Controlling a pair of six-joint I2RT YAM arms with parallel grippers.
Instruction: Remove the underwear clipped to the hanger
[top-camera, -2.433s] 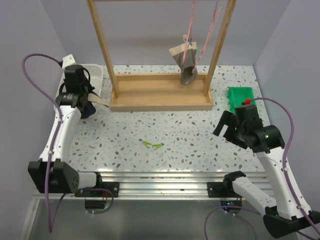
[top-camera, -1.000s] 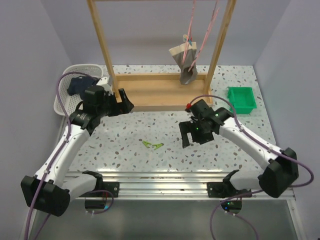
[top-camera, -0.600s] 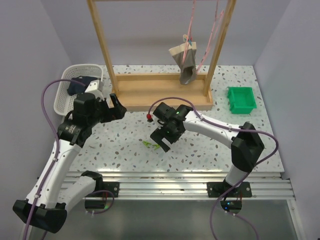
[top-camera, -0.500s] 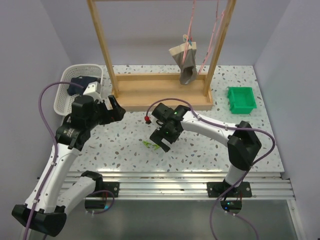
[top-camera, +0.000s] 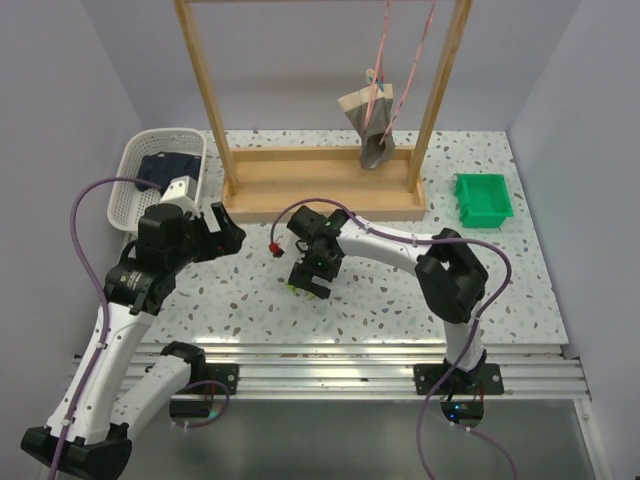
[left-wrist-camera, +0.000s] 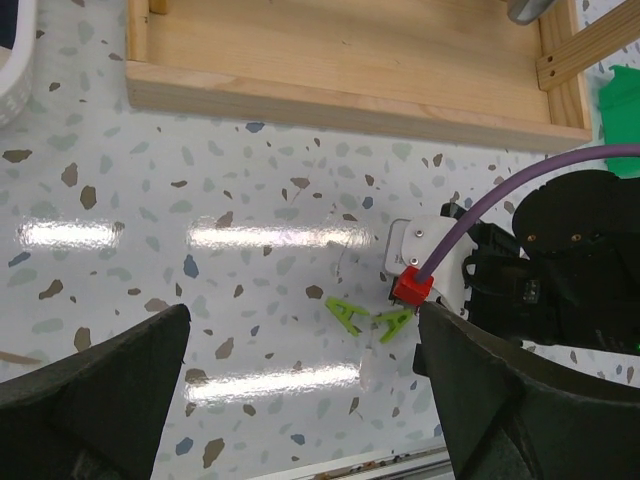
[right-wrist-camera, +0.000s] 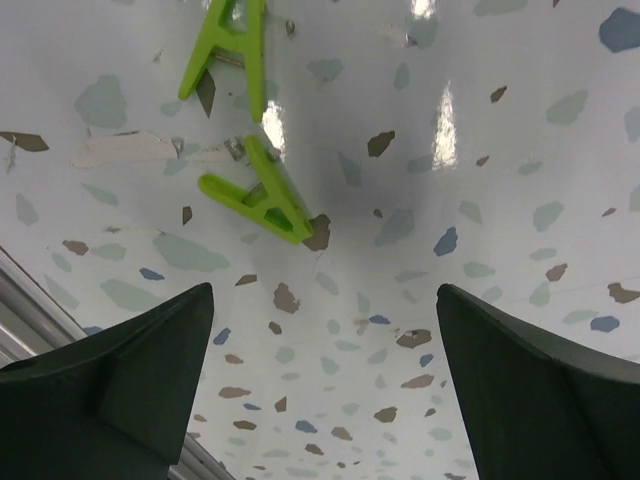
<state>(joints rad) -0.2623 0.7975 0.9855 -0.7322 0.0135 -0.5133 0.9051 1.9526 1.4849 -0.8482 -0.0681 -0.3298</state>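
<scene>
Underwear removal looks about half done, judging from how things lie. Nearest the arm bases, the right claw (top-camera: 308, 280) hangs low over the speckled worktop (top-camera: 380, 305), its fingers spread apart with nothing between them. Two small green clips (right-wrist-camera: 250, 190) lie loose on the worktop right under it, just beside each other. A little further in, on the left, the left claw (top-camera: 225, 235) is raised above the worktop. It is likewise wide apart and empty, and its camera looks down on the clips and the right arm's wrist. Beyond it, at the left edge, the navy pair (top-camera: 165, 168) lies inside the white basket (top-camera: 122, 195), off the hanger. Farthest away, the grey pair (top-camera: 376, 140) with its beige waistband hangs from the pink hanger (top-camera: 379, 80) inside the wooden rack (top-camera: 320, 195), well apart from both claws. What fastens it there is too small to make out. That pair is what remains to be taken down.
</scene>
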